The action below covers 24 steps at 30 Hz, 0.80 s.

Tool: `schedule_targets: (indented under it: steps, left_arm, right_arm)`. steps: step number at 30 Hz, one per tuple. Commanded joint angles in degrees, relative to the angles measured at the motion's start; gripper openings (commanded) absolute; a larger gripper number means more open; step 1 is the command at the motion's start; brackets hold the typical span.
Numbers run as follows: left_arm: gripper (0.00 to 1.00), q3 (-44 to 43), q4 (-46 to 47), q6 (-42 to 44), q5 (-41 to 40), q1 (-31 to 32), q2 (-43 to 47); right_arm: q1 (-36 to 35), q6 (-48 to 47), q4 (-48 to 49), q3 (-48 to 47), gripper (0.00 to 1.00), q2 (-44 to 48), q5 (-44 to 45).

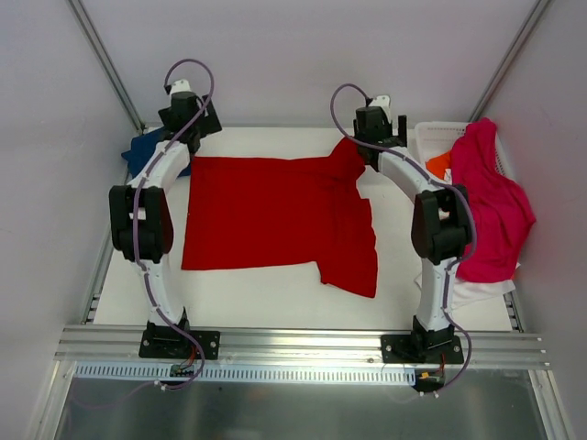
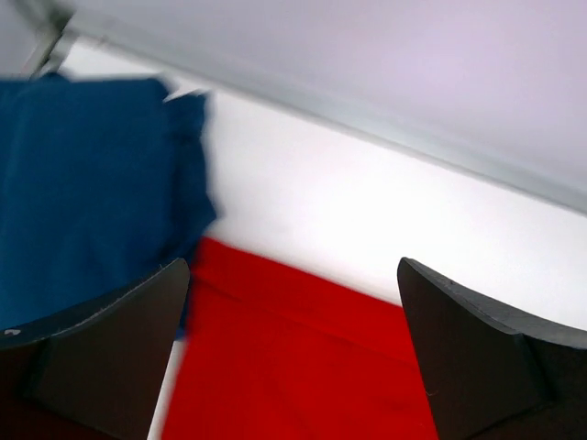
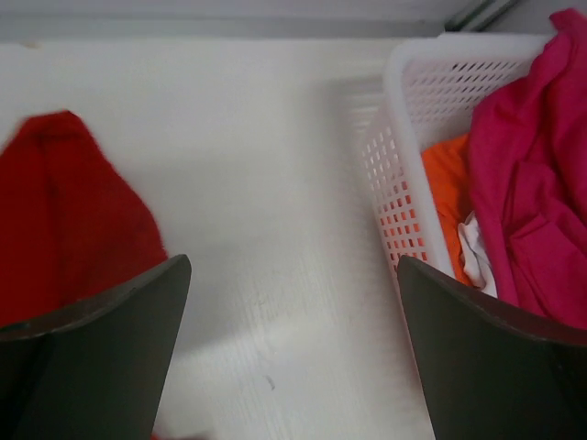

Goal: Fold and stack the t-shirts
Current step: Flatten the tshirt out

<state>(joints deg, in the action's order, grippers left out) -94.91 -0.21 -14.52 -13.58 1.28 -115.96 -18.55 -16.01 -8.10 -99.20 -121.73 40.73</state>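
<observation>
A: Red shirt (image 1: 266, 215) is lying spread across the middle of the bench (image 1: 257, 298), its right side doubling over itself in a rumpled flap. How is it going to handle?

B: Light and limp, I'm judging. It's thin cloth with nothing stiff in it, so it's going to sag and drag wherever it isn't held. I'm thinking pinch it at two points at once, corners or along a hem or shoulder seam, so the edge is staying straight through a fold.

A: And the end effectors?

B: Left end effector (image 2: 292, 266) is hovering at the shirt's upper left corner, jaws standing wide with nothing between them. The red top edge is sitting just under it, and the navy shirt (image 2: 83, 183) is lying just beside, in the bench's upper left corner. Right end effector (image 3: 292, 261) is gaping too, empty, over bare bench, with the red sleeve peeking in at the left of its view.

A: Containers?

B: One white lattice basket (image 3: 404, 64), upper right. The pink shirt (image 3: 532, 165) is spilling over its rim and hanging down the right side. The orange shirt (image 3: 448, 183) and a bit of white shirt (image 3: 474, 247) are showing inside, beneath it.
</observation>
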Motion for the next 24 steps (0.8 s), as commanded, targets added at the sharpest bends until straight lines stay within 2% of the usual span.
schedule_targets:
  steps: [1, 4, 5, 8, 11, 20, 24]
  left_arm:
    - [0.99, 3.4, 1.2, -1.4, -2.2, 5.5, 10.5]
    - [0.99, 12.9, 1.5, -10.9, -1.7, 5.9, 13.4]
    - [0.99, 18.4, 4.0, -12.3, -1.0, 6.0, 14.0]
    - [0.99, 27.7, 13.7, -13.8, 1.8, 6.2, 15.2]
    - [0.98, 29.0, 14.5, -14.5, 2.3, 6.2, 13.1]
    - [0.96, 26.8, 16.0, -13.0, 2.7, 6.4, 7.4]
    - [0.96, 22.5, 11.6, -11.6, 4.0, 6.6, 5.0]
  right_arm:
    - [-4.6, 3.7, 0.6, 0.6, 0.99, 12.0, -3.6]
    - [-7.2, 6.2, -2.2, -0.4, 1.0, 13.1, -11.3]
    - [-7.5, 7.1, -5.0, -2.6, 0.96, 12.8, -18.5]
    - [-7.7, 10.6, -7.9, -5.2, 0.93, 10.2, -27.6]
    - [-7.6, 12.8, -9.2, -4.9, 0.93, 8.2, -30.3]
    - [-7.7, 15.7, -4.7, 7.6, 0.92, 8.6, -28.7]
    - [-7.7, 15.9, -3.0, 10.9, 0.92, 8.6, -28.7]
